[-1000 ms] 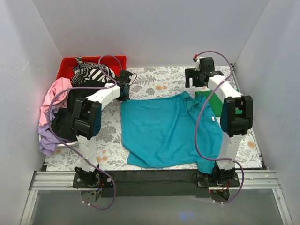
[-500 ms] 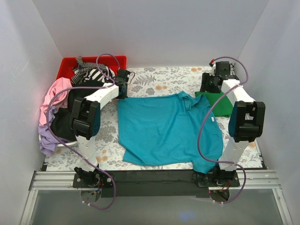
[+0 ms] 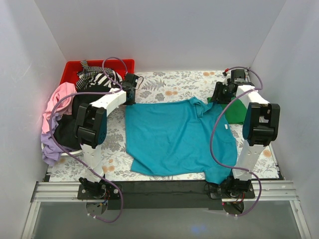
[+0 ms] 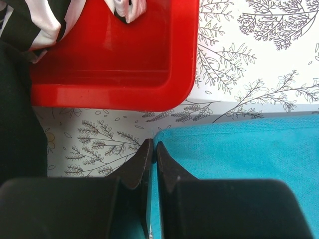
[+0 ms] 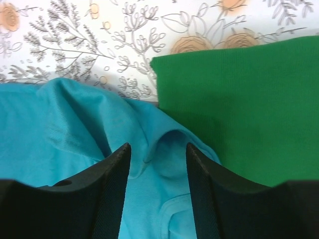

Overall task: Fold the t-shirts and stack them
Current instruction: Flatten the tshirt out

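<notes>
Cloth this limp needs edge grips: my left gripper [image 4: 151, 148] is clamped on the teal t-shirt [image 3: 174, 137] corner, right gripper [image 5: 158, 149] apart astride a fold.

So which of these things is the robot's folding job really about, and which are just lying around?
Part of the job: teal t-shirt, green t-shirt, striped shirt, pink shirt, black shirt, lilac shirt.
Just lying about: red bin, flowered table cover.
</notes>
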Available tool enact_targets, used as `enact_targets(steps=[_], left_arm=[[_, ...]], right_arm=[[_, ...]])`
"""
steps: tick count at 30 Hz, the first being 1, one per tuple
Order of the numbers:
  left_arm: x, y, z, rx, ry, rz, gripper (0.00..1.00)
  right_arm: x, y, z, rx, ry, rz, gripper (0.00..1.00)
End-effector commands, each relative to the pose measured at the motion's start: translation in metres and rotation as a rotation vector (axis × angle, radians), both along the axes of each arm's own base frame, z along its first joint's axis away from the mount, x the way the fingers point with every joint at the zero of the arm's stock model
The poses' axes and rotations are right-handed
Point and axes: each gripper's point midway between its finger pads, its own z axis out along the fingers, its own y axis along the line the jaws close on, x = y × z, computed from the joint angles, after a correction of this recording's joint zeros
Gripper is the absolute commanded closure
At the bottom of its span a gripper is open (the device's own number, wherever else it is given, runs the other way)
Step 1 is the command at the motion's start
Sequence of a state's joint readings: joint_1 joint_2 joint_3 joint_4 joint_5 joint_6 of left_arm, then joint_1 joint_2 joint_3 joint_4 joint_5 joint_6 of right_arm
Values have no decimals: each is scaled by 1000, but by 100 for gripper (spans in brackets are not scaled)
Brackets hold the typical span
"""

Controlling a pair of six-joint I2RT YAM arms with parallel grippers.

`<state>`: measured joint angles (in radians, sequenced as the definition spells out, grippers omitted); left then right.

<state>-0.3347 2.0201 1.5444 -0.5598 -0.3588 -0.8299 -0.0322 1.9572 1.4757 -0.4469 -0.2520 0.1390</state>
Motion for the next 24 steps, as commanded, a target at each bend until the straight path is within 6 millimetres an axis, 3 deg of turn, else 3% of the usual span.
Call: enact_targets(steps=[1,15,18,21,24], left_arm=[[3,6,26,7,-64,18,100],[2,7,16,14,-40,20,100],[2,7,15,14,-41,22,100],[0,8,14,19,-32,22,100],[0,9,13,26,-31,23,100]], right_arm=[[7,16,15,84,-32,34,48],[14,23,0,130,5,37,54],[17,23,1,129,-5,42,69],[20,24,8,135,-24,57,96],[24,26,26,143,-66,72,99]])
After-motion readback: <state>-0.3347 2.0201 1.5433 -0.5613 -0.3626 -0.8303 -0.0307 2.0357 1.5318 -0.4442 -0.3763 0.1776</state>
